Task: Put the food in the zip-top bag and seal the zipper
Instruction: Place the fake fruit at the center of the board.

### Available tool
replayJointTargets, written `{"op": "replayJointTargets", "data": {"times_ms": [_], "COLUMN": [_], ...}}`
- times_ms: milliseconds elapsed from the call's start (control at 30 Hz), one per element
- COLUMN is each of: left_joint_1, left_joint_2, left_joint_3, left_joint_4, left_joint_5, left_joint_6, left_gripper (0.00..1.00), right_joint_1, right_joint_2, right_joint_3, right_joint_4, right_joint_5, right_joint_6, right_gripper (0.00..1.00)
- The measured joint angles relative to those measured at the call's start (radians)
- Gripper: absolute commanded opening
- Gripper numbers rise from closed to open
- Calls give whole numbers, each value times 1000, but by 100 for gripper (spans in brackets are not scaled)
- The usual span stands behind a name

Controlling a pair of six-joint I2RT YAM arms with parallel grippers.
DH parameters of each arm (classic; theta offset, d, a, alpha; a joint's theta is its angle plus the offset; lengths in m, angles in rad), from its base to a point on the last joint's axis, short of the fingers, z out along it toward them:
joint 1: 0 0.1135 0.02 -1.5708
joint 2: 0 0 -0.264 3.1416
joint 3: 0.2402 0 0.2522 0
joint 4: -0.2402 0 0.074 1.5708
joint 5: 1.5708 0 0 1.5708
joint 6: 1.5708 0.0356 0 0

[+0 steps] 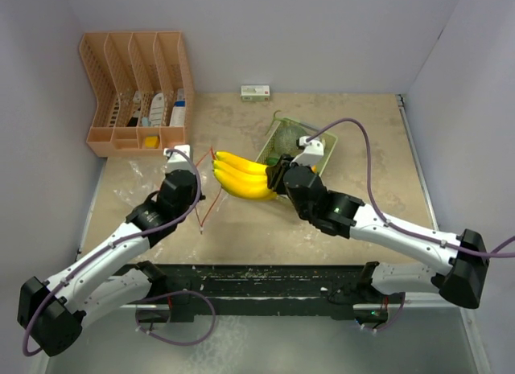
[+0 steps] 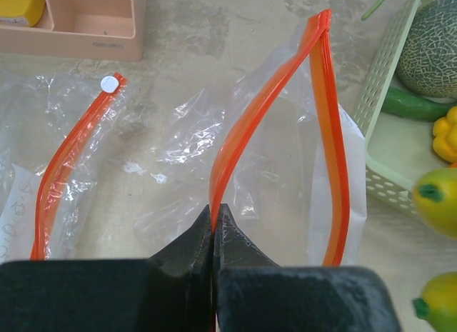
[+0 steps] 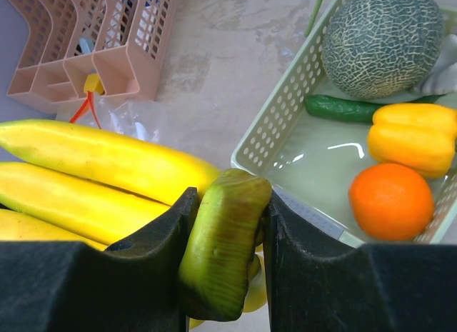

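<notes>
My right gripper is shut on the green stem of the yellow banana bunch and holds it between the basket and the bag. My left gripper is shut on one orange zipper strip of the clear zip-top bag, holding its mouth open; the bag's other strip arcs to the right. The netted melon, dark green cucumber, orange and a yellow pepper lie in the pale green basket. The small white piece is at the end of another bag's orange zipper.
A second clear bag with an orange zipper lies flat to the left. A pink desk organiser stands at the back left. A small white box sits against the back wall. Walls close in on both sides.
</notes>
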Motion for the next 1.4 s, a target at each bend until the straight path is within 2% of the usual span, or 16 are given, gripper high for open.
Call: {"op": "replayJointTargets", "data": {"times_ms": [333,600,833,1100,1400], "left_joint_1": [0,0,0,0,0], "left_joint_2": [-37,-48,-61,-94,-52], "left_joint_3": [-6,-28,-30,-10,4], "left_joint_4": [37,49,47,19,48], "left_joint_5": [22,29,29,13,49], "left_joint_6": [-9,-19,-18,-7,-11], "left_gripper": [0,0,0,0,0], "right_joint_1": [0,0,0,-1,0], "right_joint_2": [163,179,195,288,348], "right_joint_3": [-11,-18,-18,-18,27], "right_joint_4": [130,187,189,167,114], "right_joint_5": [-86,-124,-123,-124,-117], "right_joint_6": [18,36,37,35,17], "right_gripper": [0,0,0,0,0]}}
